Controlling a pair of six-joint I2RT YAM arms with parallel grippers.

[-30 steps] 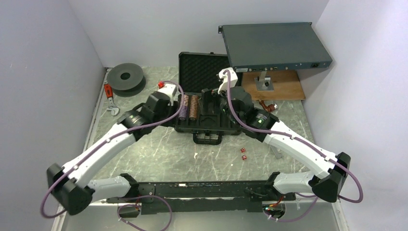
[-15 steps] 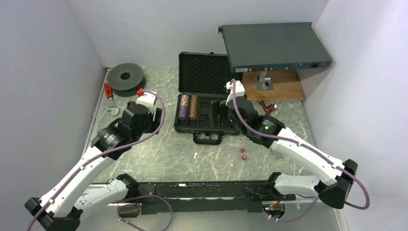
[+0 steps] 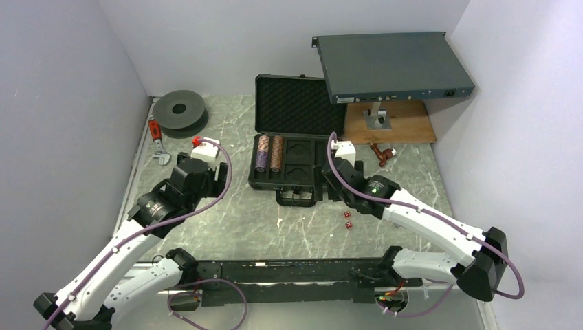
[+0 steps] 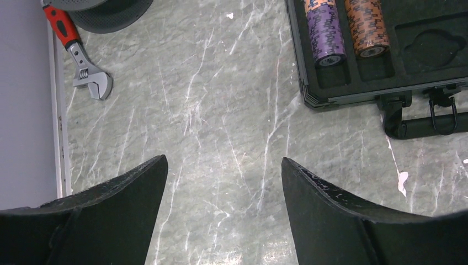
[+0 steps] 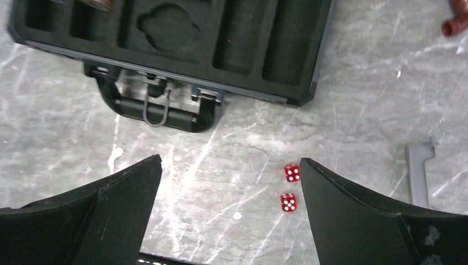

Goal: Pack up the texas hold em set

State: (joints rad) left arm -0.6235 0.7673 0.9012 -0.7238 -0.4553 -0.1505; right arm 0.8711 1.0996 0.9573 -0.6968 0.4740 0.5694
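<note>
Two dice (image 5: 292,173): small and red, loose on the counter (image 3: 240,220) just in front of the case's right front corner. They lie close together but not touching, and are not yet packed.
right hand (image 5: 230,163): jaws wide and empty, hovering over the counter in front of the case, with the dice just inside its right finger.
left hand (image 4: 223,161): jaws wide, holding nothing, over bare counter to the left of the case.
step in hand: by my reading, gathering the dice, since they are the only loose pieces of the set in view.
next move: it likely calls for the right hand to settle over one die and close to a narrow pinch without nudging the other.
grey bracket (image 5: 418,176): on the counter to the right of the dice, an edge to keep the finger off.
handle (image 3: 297,198): juts out from the case's front edge, to the left of the dice.
case (image 3: 253,180): open, its tray facing up.
purple chip stack (image 4: 324,33), brown chip stack (image 4: 366,25): side by side in the tray's left slots; the slots to their right are unfilled.
lid (image 3: 292,103): upright behind the tray, foam facing forward.
rack box (image 3: 392,65): behind the case and to its right, one corner overlapping the lid in the top view.
open room: broad bare counter in front of the case and to its left.
</note>
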